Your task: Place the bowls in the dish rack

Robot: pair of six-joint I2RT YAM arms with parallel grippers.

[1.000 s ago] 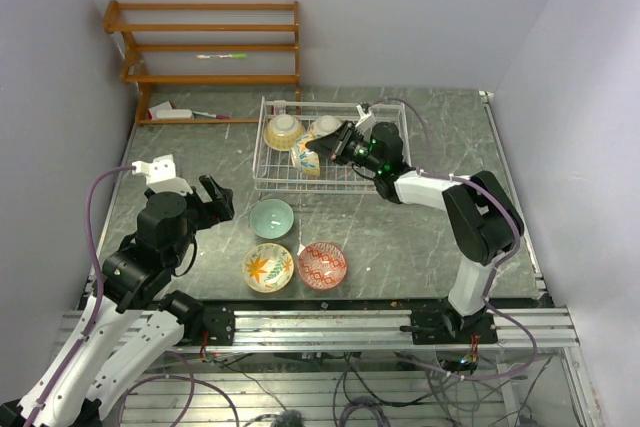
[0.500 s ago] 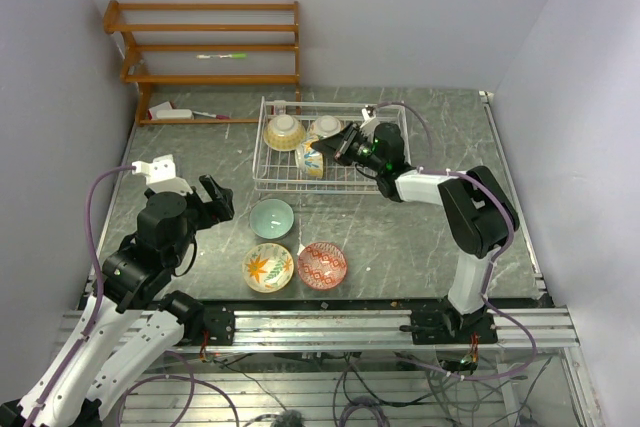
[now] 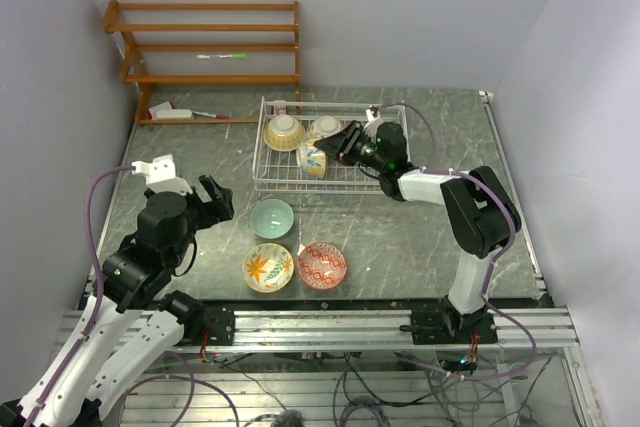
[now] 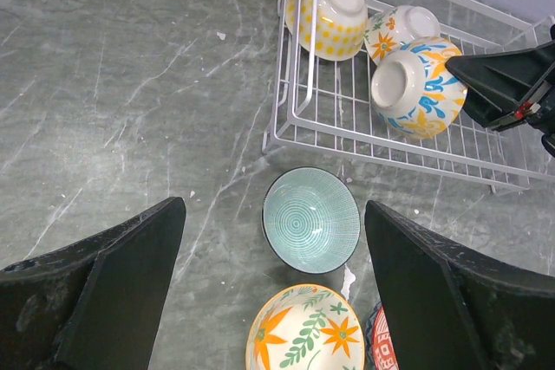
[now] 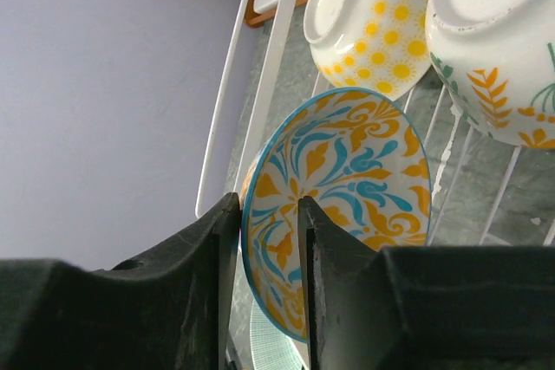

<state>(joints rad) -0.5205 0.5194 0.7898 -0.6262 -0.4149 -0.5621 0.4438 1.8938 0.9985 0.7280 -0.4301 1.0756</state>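
Over at the dish rack (image 3: 258, 162), the right gripper (image 3: 340, 144) is opening to let go of the rim of a blue-and-orange bowl (image 3: 313, 157), one finger inside and one outside, and the bowl is tipped on edge within the rack's left half. Whether its lower edge actually touches the wires is hard to call from these angles. Right behind it in the rack sit two upturned bowls: the yellow-dotted bowl (image 3: 285, 130) by the rack's left wall, and the leaf-patterned bowl (image 3: 325, 127) just beside it. Out in front of the rack, on the table (image 3: 420, 237), the teal bowl (image 3: 271, 218) waits nearest. The orange-flowered bowl (image 3: 268, 267) and red bowl (image 3: 322, 264) stand side by side beyond it. The left gripper (image 3: 215, 197) hangs above the table with fingers spread wide, carrying nothing, left of the teal bowl.
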